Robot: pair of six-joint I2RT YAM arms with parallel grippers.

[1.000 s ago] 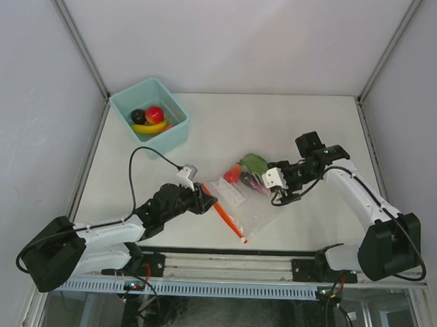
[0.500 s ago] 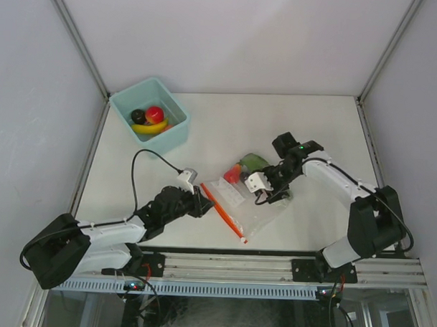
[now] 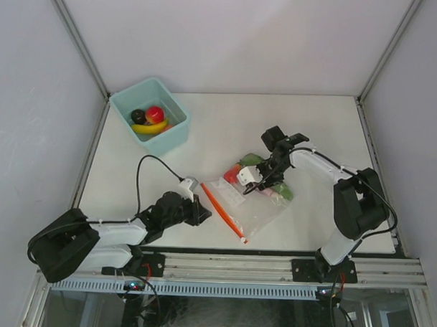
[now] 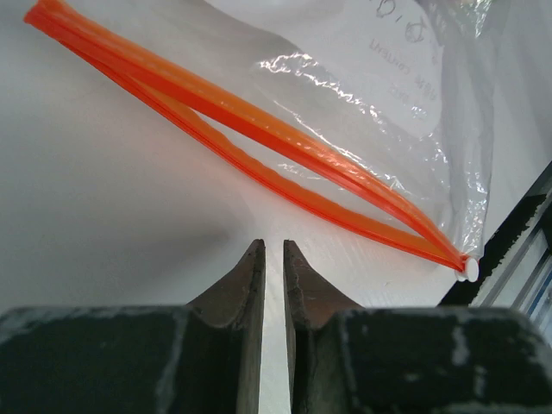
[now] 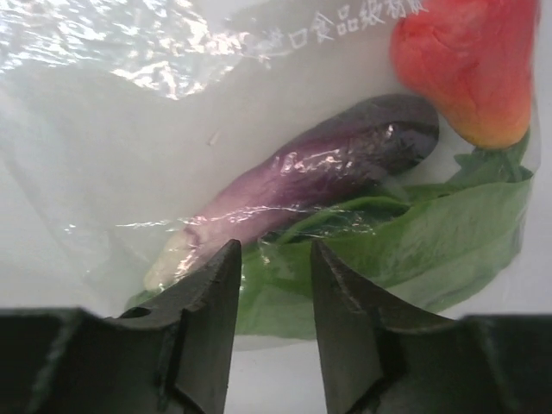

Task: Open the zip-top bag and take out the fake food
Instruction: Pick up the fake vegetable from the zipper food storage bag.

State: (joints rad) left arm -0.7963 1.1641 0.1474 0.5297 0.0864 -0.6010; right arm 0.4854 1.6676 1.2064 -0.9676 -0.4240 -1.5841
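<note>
Two orange lips of the zip strip (image 4: 285,151) gape slightly just beyond the left end effector (image 4: 272,245), whose fingers are almost pressed together on nothing, low over the desk (image 3: 313,124). Thin, slick and limp, the zip-top bag (image 3: 254,208), at lower centre of the overhead view, will likely slide or crumple. The stiffer strip looks the surest hold. Farther up, the right end effector (image 5: 274,248) stands half spread over the bag's closed end, astride the light, rigid fake food (image 5: 336,159) inside.
</note>
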